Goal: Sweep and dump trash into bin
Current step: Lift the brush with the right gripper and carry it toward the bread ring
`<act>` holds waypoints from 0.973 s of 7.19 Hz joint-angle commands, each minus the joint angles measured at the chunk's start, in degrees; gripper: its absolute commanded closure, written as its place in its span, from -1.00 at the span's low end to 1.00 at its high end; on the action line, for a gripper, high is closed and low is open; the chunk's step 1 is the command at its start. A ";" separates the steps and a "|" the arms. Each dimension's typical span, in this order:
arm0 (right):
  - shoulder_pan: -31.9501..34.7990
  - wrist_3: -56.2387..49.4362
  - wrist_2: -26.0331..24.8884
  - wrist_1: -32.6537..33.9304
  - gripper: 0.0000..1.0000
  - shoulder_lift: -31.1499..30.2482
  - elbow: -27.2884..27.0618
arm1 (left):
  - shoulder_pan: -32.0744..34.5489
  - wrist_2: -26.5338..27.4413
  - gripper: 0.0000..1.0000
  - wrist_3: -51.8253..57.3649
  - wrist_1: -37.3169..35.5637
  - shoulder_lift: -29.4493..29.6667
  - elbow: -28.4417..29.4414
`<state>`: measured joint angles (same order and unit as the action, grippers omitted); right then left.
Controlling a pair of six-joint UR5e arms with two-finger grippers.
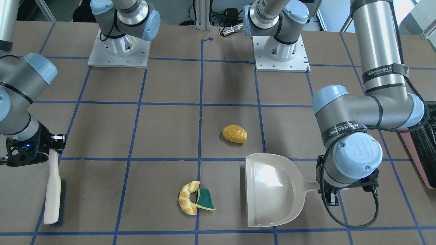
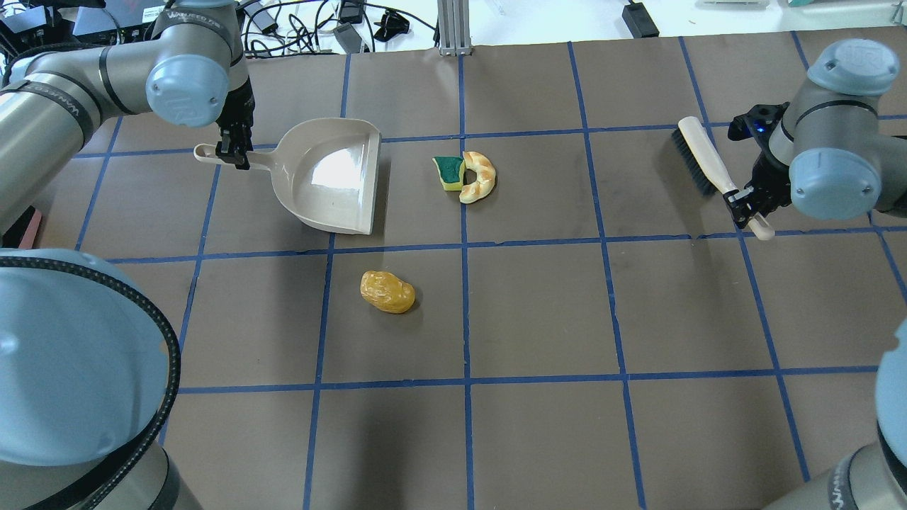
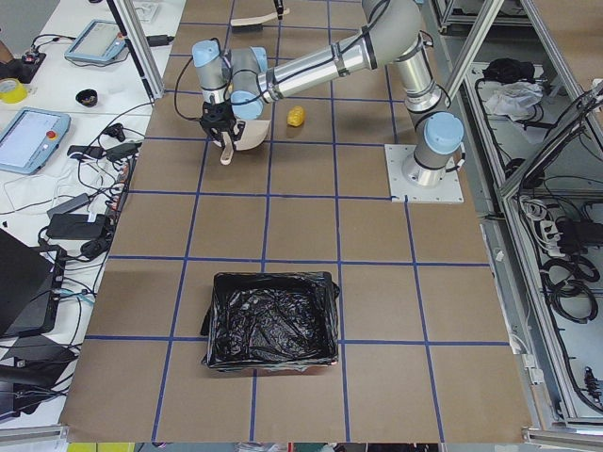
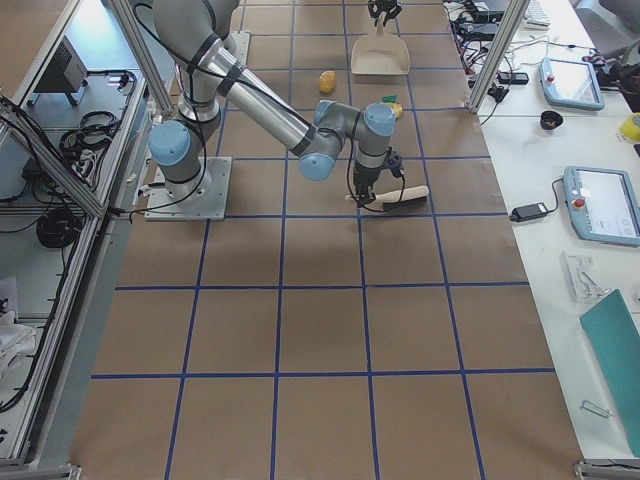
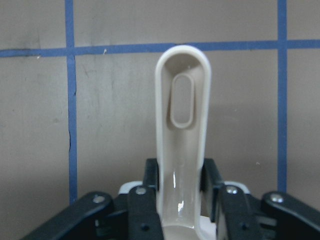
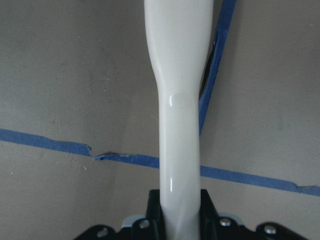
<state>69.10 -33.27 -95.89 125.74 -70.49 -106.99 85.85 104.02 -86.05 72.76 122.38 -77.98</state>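
1. Our left gripper (image 2: 234, 154) clamps the dustpan's (image 2: 333, 177) handle, our right gripper (image 2: 745, 202) the brush (image 2: 698, 159); either could twist.
2. The potato lump (image 2: 387, 291), nearer us than the dustpan, may roll.
3. Touching croissant (image 2: 479, 177) and sponge (image 2: 448, 172) could scatter.
4. Bin (image 3: 271, 279) well apart: we might spill.

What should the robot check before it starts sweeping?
1. The left gripper is shut on the dustpan handle: ok.
2. The right gripper is shut on the brush handle: ok.
3. The dustpan mouth faces the sponge and croissant: ok.
4. The potato lump sits before that mouth: not ok, it lies off to one side.
5. The pan's lip is flat on the table: cannot tell.
6. The bin is open: ok.
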 commanded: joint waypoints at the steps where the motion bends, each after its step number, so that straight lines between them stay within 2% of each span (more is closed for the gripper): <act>1: 0.16 0.92 0.00 -0.31 0.76 -1.13 0.55 | 1.24 0.05 1.00 -4.36 2.12 1.89 3.01; 2: 0.34 2.24 1.05 -0.75 0.75 -2.71 0.21 | 1.94 0.13 1.00 -6.12 1.60 2.85 3.71; 4: 1.21 8.90 8.75 -4.43 0.75 -3.60 0.03 | 4.13 0.66 1.00 -6.32 1.51 5.31 7.04; 5: 2.96 10.58 8.53 -4.36 0.75 -3.60 0.12 | 5.54 2.92 1.00 -6.49 1.59 6.54 7.49; 7: 8.83 18.99 5.91 -4.36 0.77 -3.60 0.56 | 6.60 3.21 1.00 -6.41 1.59 7.25 7.49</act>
<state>74.36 -19.29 -88.54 121.45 -74.06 -106.71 91.69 106.84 -92.45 74.31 129.15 -70.63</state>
